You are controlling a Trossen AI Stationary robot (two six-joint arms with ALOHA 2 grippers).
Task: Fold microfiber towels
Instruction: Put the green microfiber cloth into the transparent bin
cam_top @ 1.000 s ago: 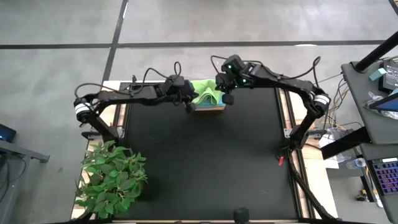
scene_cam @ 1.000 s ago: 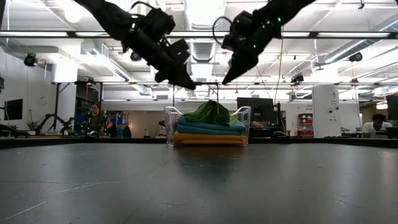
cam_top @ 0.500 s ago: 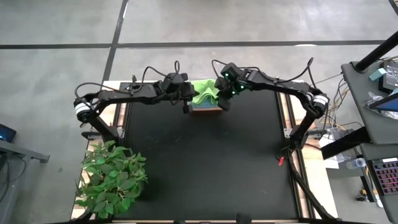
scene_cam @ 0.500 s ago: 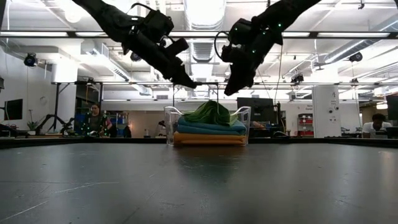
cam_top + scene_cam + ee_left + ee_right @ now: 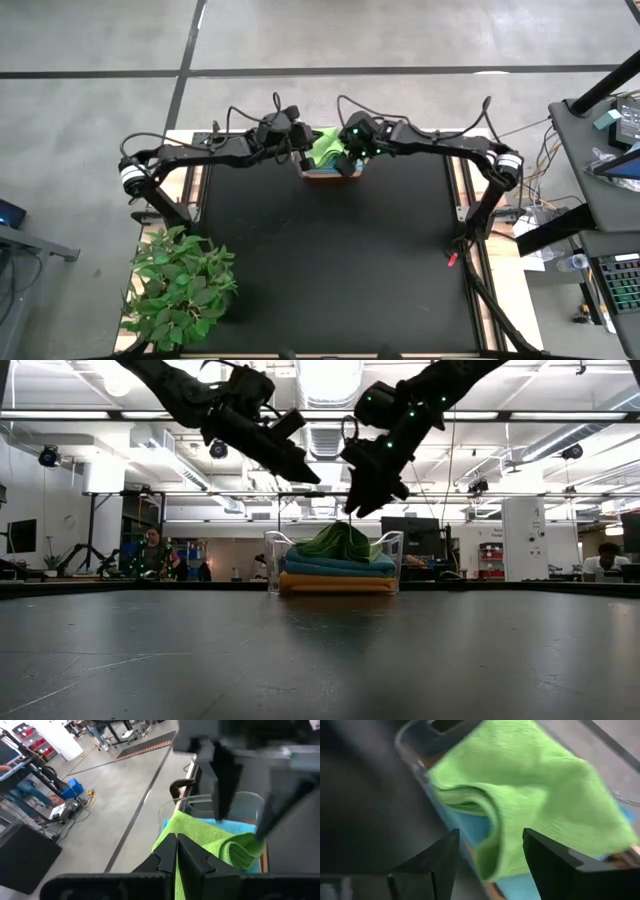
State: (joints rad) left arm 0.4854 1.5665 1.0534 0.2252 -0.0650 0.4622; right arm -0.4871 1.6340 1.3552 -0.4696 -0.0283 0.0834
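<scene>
A clear bin (image 5: pixel 272 562) stands at the far middle of the black table and holds a stack of microfiber towels. A crumpled lime green towel (image 5: pixel 338 540) (image 5: pixel 324 148) lies on top of teal (image 5: pixel 335 561), light blue and yellow-orange (image 5: pixel 335 584) folded ones. My right gripper (image 5: pixel 490 855) (image 5: pixel 358 510) hangs open just above the green towel (image 5: pixel 520 795), fingers pointing down at it. My left gripper (image 5: pixel 176 851) (image 5: pixel 308 477) is shut and holds nothing, in the air beside the bin's left side, higher than the towel (image 5: pixel 210 840).
A leafy green plant (image 5: pixel 180 285) stands at the table's near left corner. The black tabletop (image 5: pixel 320 260) stretches bare from the bin to the near edge. People and desks show in the room far behind the table.
My right gripper has moved down over the bin, has rolled about its own line and has opened. My left gripper has rolled and risen a little, still shut. The towels have not moved.
</scene>
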